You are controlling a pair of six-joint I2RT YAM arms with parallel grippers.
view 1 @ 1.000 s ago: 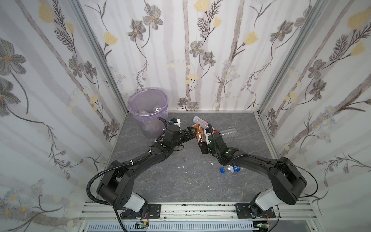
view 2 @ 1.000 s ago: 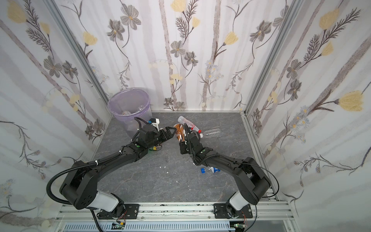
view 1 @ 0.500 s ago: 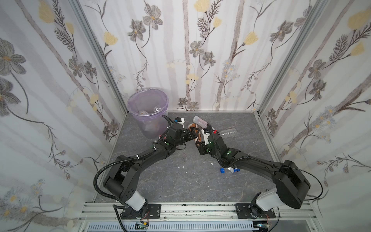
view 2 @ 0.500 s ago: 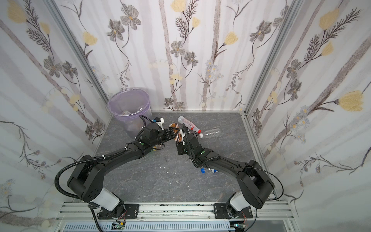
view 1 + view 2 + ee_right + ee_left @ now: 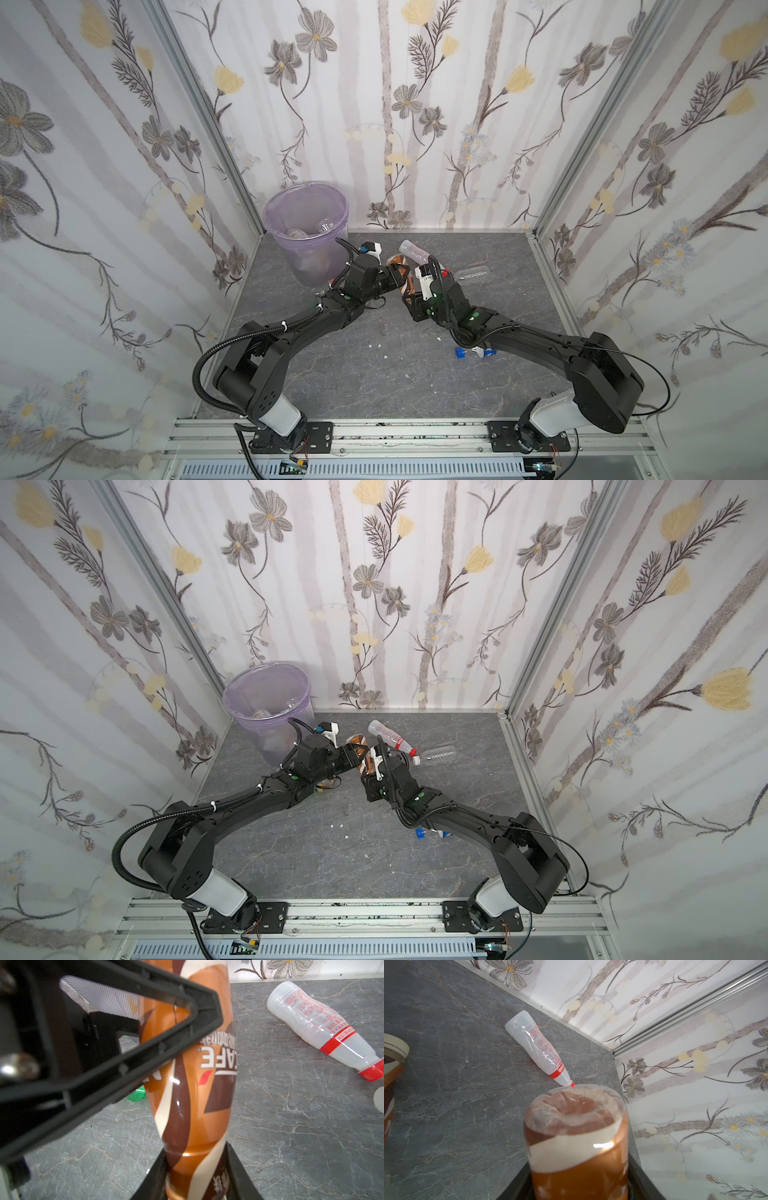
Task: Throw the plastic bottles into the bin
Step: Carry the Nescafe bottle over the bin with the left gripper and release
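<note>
The bin (image 5: 291,257) stands left of centre in both top views, at the back left corner of the grey floor (image 5: 374,374). A couple of discarded bottles (image 5: 325,226) lie inside it.

Just right of the bin, near mid-frame, the left gripper (image 5: 395,277) reaches toward the right. Its fingers (image 5: 128,1057) sit against both sides of the brown coffee bottle (image 5: 365,766), clamped around the body near the base end. In the right wrist view a bit of a green bottle (image 5: 136,1096) peeks out behind one of those fingers. A second brown bottle (image 5: 390,1084) with a cream top is cut off at the edge of the left wrist view.

Immediately right of centre, the right gripper (image 5: 409,293) is closed tight on the narrow neck end of the same brown coffee bottle, so both grippers hold it above the floor.

Just behind them a frosted bottle (image 5: 388,735) with a red band and red cap lies on its side. Further right, a ribbed clear bottle (image 5: 438,755) lies flat.

Lower right of centre, a small blue-capped bottle (image 5: 473,352) lies on the floor, partly under the right arm.
</note>
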